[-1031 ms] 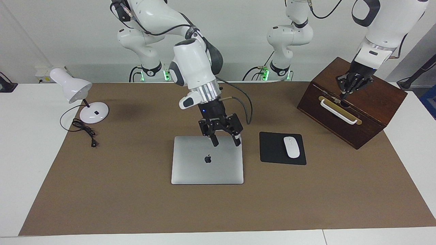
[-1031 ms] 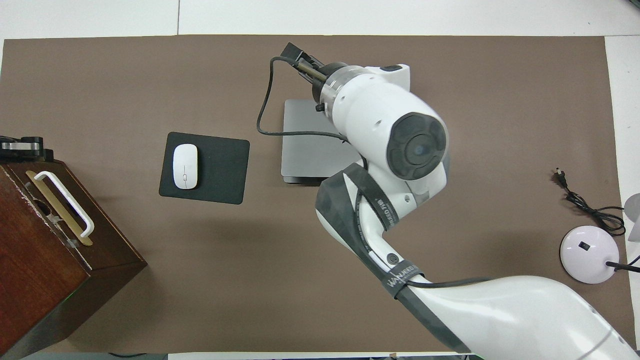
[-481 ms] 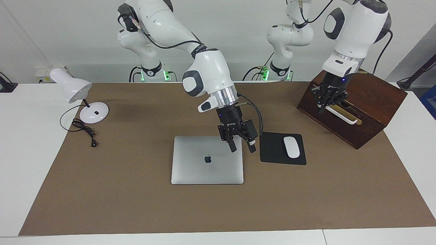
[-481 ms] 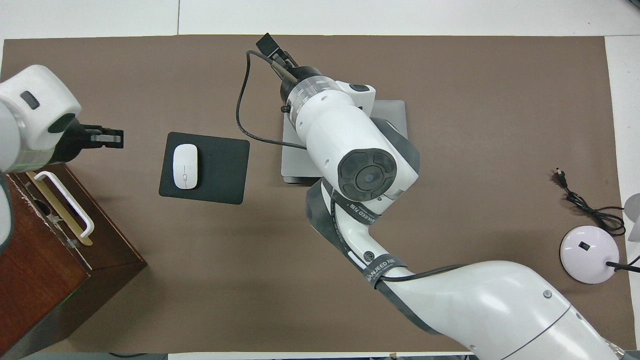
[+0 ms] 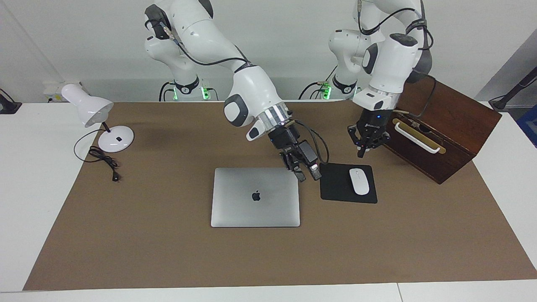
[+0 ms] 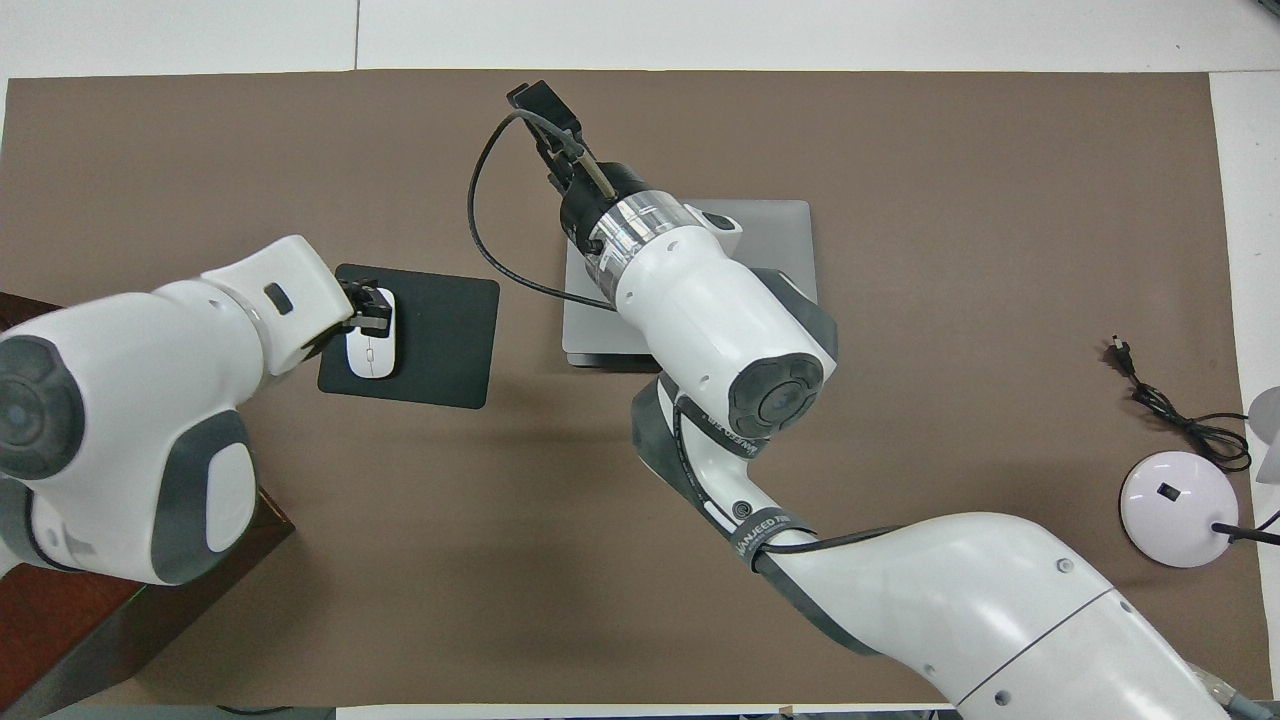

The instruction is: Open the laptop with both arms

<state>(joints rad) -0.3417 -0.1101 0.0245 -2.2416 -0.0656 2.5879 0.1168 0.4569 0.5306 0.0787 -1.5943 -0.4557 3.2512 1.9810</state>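
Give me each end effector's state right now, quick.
Left end effector: shut, empty, above the mouse pad.
Right end effector: open, empty, at the corner of the closed laptop.

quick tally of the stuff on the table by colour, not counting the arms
silver: 1, the laptop
black: 1, the mouse pad
white: 2, the mouse and the desk lamp
brown: 1, the wooden box
total: 5

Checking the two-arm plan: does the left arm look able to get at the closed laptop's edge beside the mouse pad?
Probably yes. The left gripper, shut, is over the mouse pad, though the right gripper and its cable hang between it and the laptop.
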